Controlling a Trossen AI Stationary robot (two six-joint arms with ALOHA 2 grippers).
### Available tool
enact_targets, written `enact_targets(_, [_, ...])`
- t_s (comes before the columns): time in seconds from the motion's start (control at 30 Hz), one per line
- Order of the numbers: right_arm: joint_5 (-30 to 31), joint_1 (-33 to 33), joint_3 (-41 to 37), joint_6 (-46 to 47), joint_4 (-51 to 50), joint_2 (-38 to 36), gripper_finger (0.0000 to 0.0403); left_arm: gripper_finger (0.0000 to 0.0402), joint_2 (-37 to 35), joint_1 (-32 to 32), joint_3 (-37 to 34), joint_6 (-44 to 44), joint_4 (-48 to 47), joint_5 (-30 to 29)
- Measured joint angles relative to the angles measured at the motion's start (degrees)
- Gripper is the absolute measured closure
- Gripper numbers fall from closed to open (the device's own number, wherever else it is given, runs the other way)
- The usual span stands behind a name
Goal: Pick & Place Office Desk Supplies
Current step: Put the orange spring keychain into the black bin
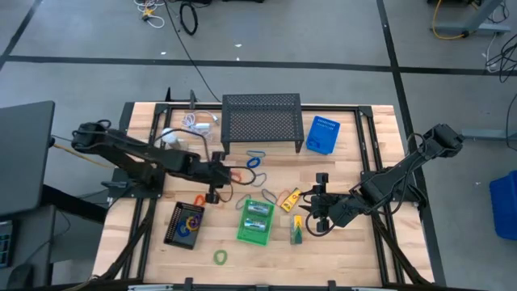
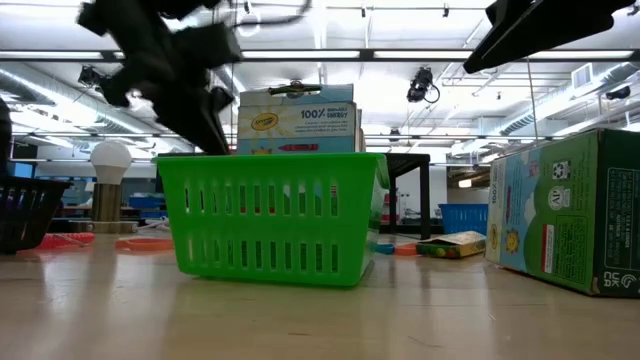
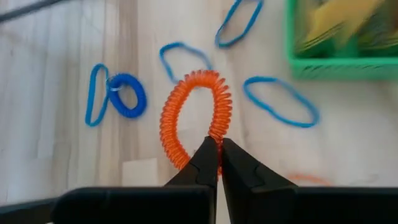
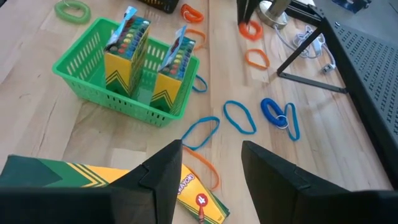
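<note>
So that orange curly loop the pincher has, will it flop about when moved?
Probably. The orange coil loop looks like springy coiled cord, so it should sag and stretch. It seems light. The left gripper pinches just one side, so the rest may dangle.

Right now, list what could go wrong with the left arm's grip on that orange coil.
1. The left tool pinches only one edge of the orange coil loop, so the springy coil may slip out when moved.
2. Blue loops lie on the table below it, and it might fall among them.
3. The right tool, open above a crayon box, could cross paths near the green basket.
</note>
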Motion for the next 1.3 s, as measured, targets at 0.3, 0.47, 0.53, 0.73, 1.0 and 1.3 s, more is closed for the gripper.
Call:
enact_targets(0.3, [-0.1,0.0,0.0,-0.9,0.3,0.0,0.0227,0.0393,-14.7,-9.2,-7.2,-4.1,9.6,0.0])
enact_targets(0.47, [-0.1,0.0,0.0,-0.9,0.6,0.0,0.0227,0.0393,-22.9,-14.8,-12.3,-6.6,15.1,-1.6])
enact_targets(0.53, [-0.1,0.0,0.0,-0.9,0.7,0.0,0.0227,0.0393,-26.1,-17.3,-14.4,-8.6,16.1,-3.8])
enact_targets(0.73, [-0.2,0.0,0.0,-0.9,1.3,0.0,0.0227,0.0393,-33.4,-25.9,-19.2,-15.0,17.4,-10.2])
enact_targets(1.0, [-0.1,0.0,0.0,-0.5,1.7,0.0,0.0227,0.0393,-34.4,-36.7,-20.3,-25.6,15.0,-14.4])
enact_targets(1.3, [0.0,0.0,0.0,-0.5,1.8,0.0,0.0227,0.0393,-33.6,-47.2,-20.3,-44.0,6.4,-19.4])
